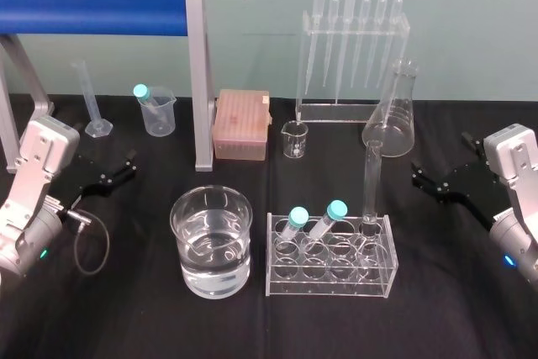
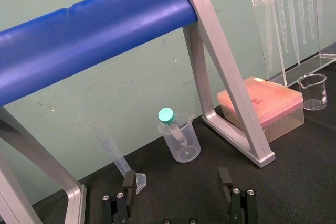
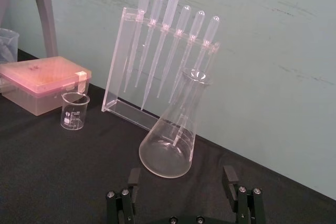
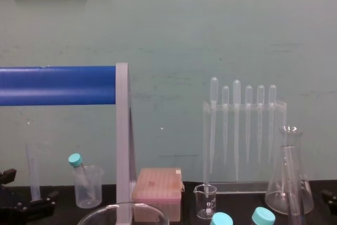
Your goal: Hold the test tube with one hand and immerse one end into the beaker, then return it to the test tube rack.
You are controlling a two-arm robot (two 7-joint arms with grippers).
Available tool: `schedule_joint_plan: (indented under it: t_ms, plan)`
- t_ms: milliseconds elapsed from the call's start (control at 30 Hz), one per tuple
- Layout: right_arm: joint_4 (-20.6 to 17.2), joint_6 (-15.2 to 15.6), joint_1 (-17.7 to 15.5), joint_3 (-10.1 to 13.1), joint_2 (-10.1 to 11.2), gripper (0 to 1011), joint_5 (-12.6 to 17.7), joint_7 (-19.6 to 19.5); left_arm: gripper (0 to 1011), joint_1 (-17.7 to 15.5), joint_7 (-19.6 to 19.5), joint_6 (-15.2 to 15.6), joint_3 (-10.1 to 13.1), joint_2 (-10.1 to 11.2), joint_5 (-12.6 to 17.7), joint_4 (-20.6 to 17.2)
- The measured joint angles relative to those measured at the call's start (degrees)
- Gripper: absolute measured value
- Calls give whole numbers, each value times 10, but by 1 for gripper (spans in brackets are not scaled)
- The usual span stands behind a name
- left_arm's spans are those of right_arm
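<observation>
Left gripper [image 2: 177, 179]: at the table's left edge, well apart from the glassware, fingers spread, nothing between them. It faces the small frosted beaker [image 2: 181, 142] holding a teal-capped tube, and the graduated cylinder [image 2: 113, 150] under the blue bar [image 2: 94, 35].

Beaker [image 1: 187, 208]: front left of centre on the black cloth, upright, partly filled with clear liquid. It stands just beside the test tube rack [image 1: 328, 285]; they do not touch.

Rack: two teal-capped tubes [image 1: 296, 220] lean in its left compartments.

Test tube [image 1: 370, 182]: upright in the rack's rightmost back compartment, mouth up, rising above everything else in the rack.

Behind it: the conical flask [image 1: 391, 115] and the pipette stand [image 1: 353, 56].

Right gripper [image 3: 181, 177]: at the right edge, released and empty, facing the flask and well apart from the rack.
</observation>
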Motion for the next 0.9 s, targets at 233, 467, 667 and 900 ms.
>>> schedule_joint_plan:
  t_ms: [233, 467, 667, 900]
  plan:
    - [0, 0, 0, 0, 0, 1003, 0, 0, 1000, 0, 0, 0, 0, 0, 0, 0]
    - [0, 0, 0, 0, 0, 1003, 0, 0, 1000, 0, 0, 0, 0, 0, 0, 0]
    - [0, 0, 0, 0, 0, 1003, 0, 0, 1000, 0, 0, 0, 0, 0, 0, 0]
    - [0, 0, 0, 0, 0, 1003, 0, 0, 1000, 0, 0, 0, 0, 0, 0, 0]
